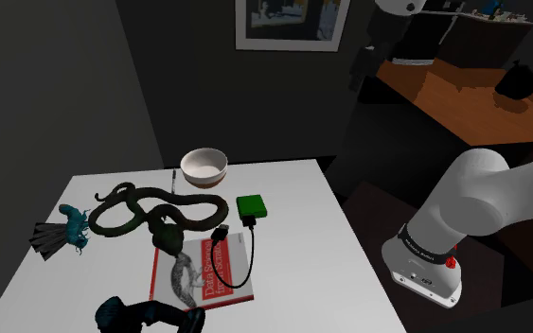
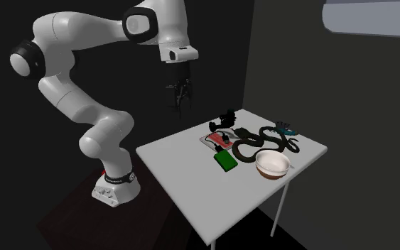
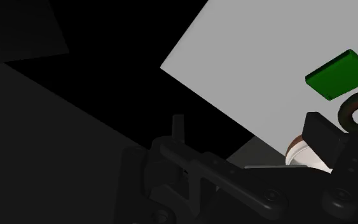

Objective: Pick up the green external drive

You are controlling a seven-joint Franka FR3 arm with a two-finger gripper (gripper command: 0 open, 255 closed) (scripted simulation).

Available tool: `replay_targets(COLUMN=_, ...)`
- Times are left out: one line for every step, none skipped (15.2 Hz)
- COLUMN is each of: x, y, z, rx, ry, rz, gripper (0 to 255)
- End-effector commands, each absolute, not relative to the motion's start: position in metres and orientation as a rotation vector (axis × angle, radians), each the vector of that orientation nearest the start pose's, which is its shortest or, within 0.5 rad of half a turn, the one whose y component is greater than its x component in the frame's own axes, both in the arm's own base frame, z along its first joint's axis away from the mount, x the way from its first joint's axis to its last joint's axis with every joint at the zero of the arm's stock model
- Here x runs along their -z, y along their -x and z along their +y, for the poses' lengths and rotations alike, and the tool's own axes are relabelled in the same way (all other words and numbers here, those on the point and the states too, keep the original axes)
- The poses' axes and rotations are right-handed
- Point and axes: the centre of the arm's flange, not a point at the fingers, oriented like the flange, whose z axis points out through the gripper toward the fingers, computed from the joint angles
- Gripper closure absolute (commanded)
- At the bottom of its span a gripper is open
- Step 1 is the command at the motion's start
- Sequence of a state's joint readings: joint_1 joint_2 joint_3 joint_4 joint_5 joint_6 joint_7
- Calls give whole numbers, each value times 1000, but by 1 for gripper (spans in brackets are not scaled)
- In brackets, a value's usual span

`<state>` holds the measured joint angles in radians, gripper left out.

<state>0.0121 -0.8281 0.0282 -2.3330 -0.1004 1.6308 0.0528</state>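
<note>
Drive (image 1: 253, 206), green and flat, lies on the white surface (image 1: 302, 274) near its middle, just beside a dark coiled snake (image 1: 151, 213), between a bowl (image 1: 204, 166) and a red book (image 1: 203, 274). The tool (image 2: 182, 96) hangs high in the air, well apart from the drive, its fingers spread with nothing between them.

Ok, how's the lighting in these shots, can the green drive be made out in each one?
Shoulder view: the room is dim, but the white table is lit and the green drive stands out. Second exterior view: dark surroundings, drive bright on the tabletop. Wrist view: mostly dark, yet the drive shows clearly against the pale surface.
</note>
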Motion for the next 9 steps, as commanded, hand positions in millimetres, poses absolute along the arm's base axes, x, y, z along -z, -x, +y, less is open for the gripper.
replay_targets(x=-621, y=-301, z=5, rx=213, ry=3250, rz=33, gripper=0)
replay_targets(x=-612, y=-300, z=15, rx=207, ry=3251, rz=66, gripper=0)
replay_targets(x=-603, y=-299, z=25, rx=201, ry=3250, rz=99, gripper=0)
replay_targets(x=-595, y=-298, z=35, rx=196, ry=3250, rz=132, gripper=0)
replay_targets(x=-586, y=-298, z=45, rx=190, ry=3249, rz=165, gripper=0)
replay_targets(x=-577, y=-297, z=55, rx=184, ry=3248, rz=198, gripper=0)
replay_targets(x=-569, y=-297, z=65, rx=179, ry=3246, rz=231, gripper=0)
replay_targets(x=-560, y=-297, z=76, rx=173, ry=3245, rz=264, gripper=0)
replay_targets(x=-552, y=-297, z=86, rx=167, ry=3242, rz=297, gripper=0)
